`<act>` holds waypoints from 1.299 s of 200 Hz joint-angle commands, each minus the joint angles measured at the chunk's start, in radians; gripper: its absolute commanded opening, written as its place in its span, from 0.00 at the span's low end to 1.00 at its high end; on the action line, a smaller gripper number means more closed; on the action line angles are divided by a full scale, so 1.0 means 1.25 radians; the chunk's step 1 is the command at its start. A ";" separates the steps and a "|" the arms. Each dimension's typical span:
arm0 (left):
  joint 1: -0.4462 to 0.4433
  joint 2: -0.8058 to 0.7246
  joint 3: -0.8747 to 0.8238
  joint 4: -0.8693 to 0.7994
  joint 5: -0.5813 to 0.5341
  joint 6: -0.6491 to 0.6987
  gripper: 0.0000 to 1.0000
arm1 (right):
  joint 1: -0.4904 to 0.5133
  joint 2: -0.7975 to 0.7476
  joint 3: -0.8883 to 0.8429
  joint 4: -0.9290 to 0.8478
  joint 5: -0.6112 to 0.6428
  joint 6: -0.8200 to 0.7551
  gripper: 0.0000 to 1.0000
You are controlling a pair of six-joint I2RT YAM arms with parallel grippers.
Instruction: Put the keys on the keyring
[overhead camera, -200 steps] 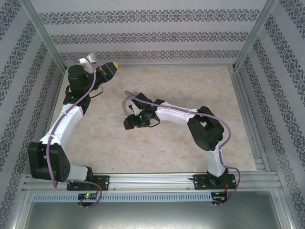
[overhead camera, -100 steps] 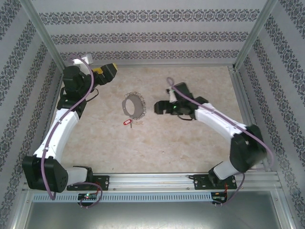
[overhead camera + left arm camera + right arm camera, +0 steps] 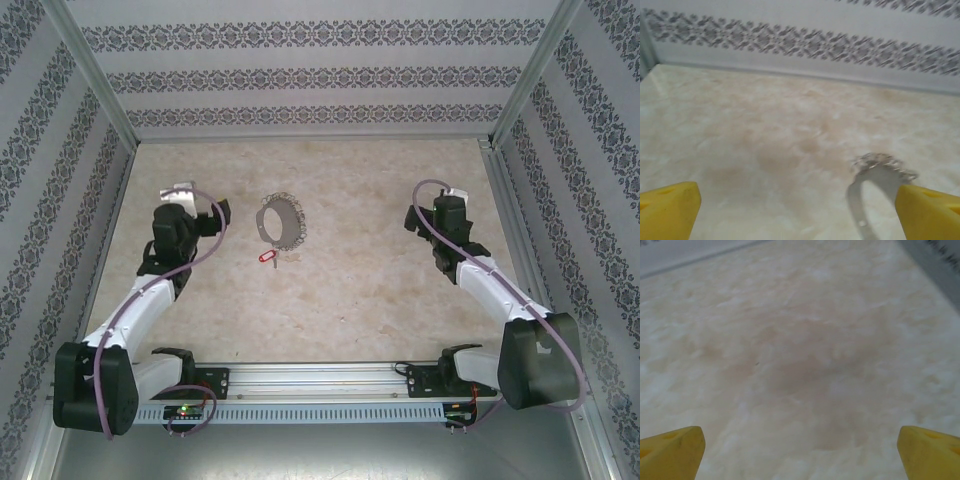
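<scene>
Keyring point(image 3: 281, 222) laid at frame centre, red-headed key point(image 3: 267, 256) just below-left, unthreaded; left gripper point(image 3: 799, 215) and right gripper point(image 3: 800, 452) held spread wide, empty, flanking for reach.

White arms point(image 3: 135, 305), black joints point(image 3: 535, 365), lilac cables point(image 3: 222, 222)

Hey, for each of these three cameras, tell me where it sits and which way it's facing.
Top external: above and behind the bases, looking down on the table; the left arm and right arm show, with the keyring and red key between them.
Left wrist: low on the left arm, facing the patterned back wall; the open left gripper frames the bottom.
Right wrist: on the right arm, tilted down at the tabletop; the open right gripper frames the bottom.
Shared: the top and left wrist views both catch the keyring.
</scene>
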State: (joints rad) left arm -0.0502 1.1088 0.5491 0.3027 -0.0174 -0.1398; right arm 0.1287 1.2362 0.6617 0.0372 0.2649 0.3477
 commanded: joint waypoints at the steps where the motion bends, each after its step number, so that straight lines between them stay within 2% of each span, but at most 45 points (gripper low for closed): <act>1: 0.008 0.030 -0.064 0.162 -0.106 0.066 1.00 | -0.017 0.020 -0.031 0.145 0.104 -0.057 0.98; 19: 0.009 0.092 -0.095 0.219 -0.156 0.068 1.00 | -0.028 0.038 -0.035 0.182 0.065 -0.074 0.98; 37: 0.009 0.167 -0.118 0.302 -0.153 0.081 1.00 | -0.025 0.057 -0.057 0.271 0.041 -0.123 0.98; 46: 0.009 0.195 -0.119 0.311 -0.167 0.072 1.00 | -0.026 0.057 -0.055 0.270 0.027 -0.134 0.98; 87: 0.012 0.302 -0.156 0.468 -0.138 0.079 1.00 | -0.031 0.032 -0.106 0.327 0.011 -0.236 0.98; 100: 0.013 0.315 -0.142 0.448 -0.114 0.088 1.00 | -0.036 0.042 -0.133 0.341 0.033 -0.248 0.98; 125: 0.012 0.365 -0.141 0.498 -0.094 0.100 1.00 | -0.050 0.069 -0.232 0.552 -0.010 -0.255 0.98; 136: 0.013 0.356 -0.129 0.455 -0.082 0.100 1.00 | -0.059 0.091 -0.246 0.606 -0.055 -0.253 0.98; 166: 0.017 0.358 -0.121 0.445 -0.051 0.109 1.00 | -0.057 0.228 -0.250 0.765 -0.144 -0.280 0.98; 181: 0.021 0.360 -0.117 0.438 -0.033 0.111 1.00 | -0.073 0.206 -0.228 0.676 -0.184 -0.279 0.98; 203: 0.031 0.361 -0.111 0.430 -0.011 0.107 1.00 | -0.110 0.214 -0.216 0.666 -0.223 -0.239 0.98; 221: 0.035 0.361 -0.109 0.427 -0.003 0.106 1.00 | -0.107 0.215 -0.218 0.671 -0.216 -0.243 0.98; 234: 0.035 0.362 -0.108 0.425 -0.003 0.106 1.00 | -0.083 0.216 -0.220 0.676 -0.161 -0.257 0.98; 260: 0.036 0.362 -0.108 0.424 0.000 0.104 1.00 | -0.082 0.215 -0.220 0.676 -0.161 -0.258 0.98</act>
State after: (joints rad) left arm -0.0174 1.5543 0.3962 0.8185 -0.0391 -0.0219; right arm 0.0177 1.5108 0.3714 0.8478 0.0517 0.0261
